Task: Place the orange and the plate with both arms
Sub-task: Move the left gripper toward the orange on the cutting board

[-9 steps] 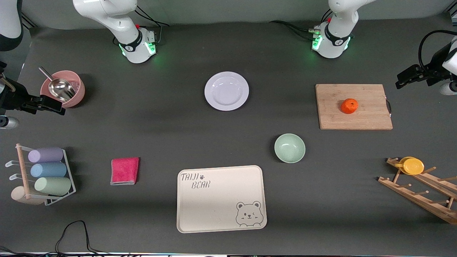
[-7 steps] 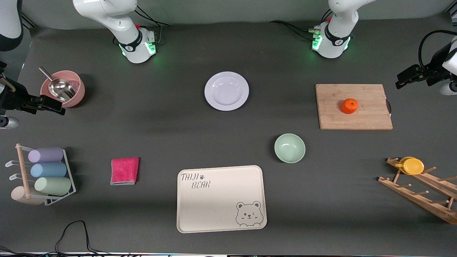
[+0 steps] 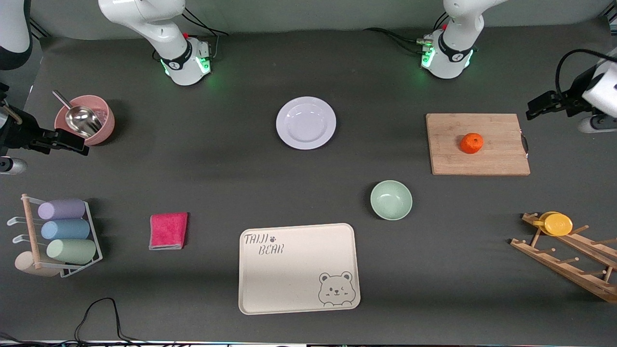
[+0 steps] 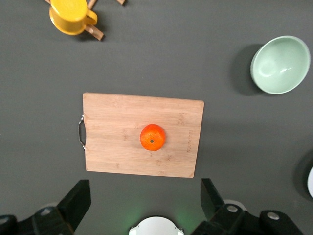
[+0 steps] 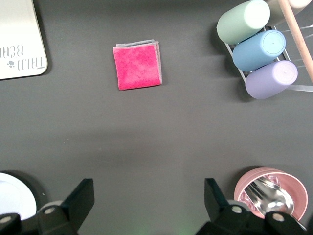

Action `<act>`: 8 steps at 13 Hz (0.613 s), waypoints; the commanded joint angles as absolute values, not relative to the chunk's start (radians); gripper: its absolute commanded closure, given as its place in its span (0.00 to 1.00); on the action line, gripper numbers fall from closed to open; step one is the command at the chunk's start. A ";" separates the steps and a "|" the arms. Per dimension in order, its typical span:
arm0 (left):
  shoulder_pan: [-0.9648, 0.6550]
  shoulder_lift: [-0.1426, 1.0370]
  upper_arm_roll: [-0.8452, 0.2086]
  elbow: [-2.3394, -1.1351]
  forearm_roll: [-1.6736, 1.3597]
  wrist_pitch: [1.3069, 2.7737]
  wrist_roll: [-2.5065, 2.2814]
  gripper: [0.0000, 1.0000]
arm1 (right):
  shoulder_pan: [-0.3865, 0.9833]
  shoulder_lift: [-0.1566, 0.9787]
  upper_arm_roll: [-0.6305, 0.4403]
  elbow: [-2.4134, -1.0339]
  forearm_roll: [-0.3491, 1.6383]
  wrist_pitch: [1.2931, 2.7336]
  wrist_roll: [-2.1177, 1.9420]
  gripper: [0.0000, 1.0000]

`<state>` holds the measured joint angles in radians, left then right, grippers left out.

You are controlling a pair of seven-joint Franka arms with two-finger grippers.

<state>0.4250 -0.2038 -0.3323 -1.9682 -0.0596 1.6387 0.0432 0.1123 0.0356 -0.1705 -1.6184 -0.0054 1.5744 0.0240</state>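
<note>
The orange (image 3: pixel 471 143) rests on a wooden cutting board (image 3: pixel 501 159) toward the left arm's end of the table; the left wrist view shows the orange (image 4: pixel 152 137) from above. The white plate (image 3: pixel 306 122) lies on the mat between the two arm bases, with nothing on it. My left gripper (image 3: pixel 535 108) hangs high beside the board, open and holding nothing, and its fingers (image 4: pixel 80 196) stand wide apart. My right gripper (image 3: pixel 72 143) hovers open by the pink bowl at the right arm's end, also holding nothing. Part of the plate (image 5: pixel 14 196) shows in the right wrist view.
A mint-green bowl (image 3: pixel 391 200) and the cream bear tray (image 3: pixel 299 268) lie nearer the camera. A pink bowl with a metal scoop (image 3: pixel 86 119), a rack of pastel cups (image 3: pixel 62 231) and a pink cloth (image 3: pixel 168 230) are at the right arm's end. A wooden rack holds a yellow cup (image 3: pixel 556 223).
The left gripper has shifted a little toward the cutting board. The right arm, orange and plate have not moved.
</note>
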 commanded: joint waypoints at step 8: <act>0.402 -0.356 -0.330 -2.597 -0.087 2.155 0.158 0.00 | 0.117 0.023 -0.166 -1.637 -0.028 1.582 0.040 0.00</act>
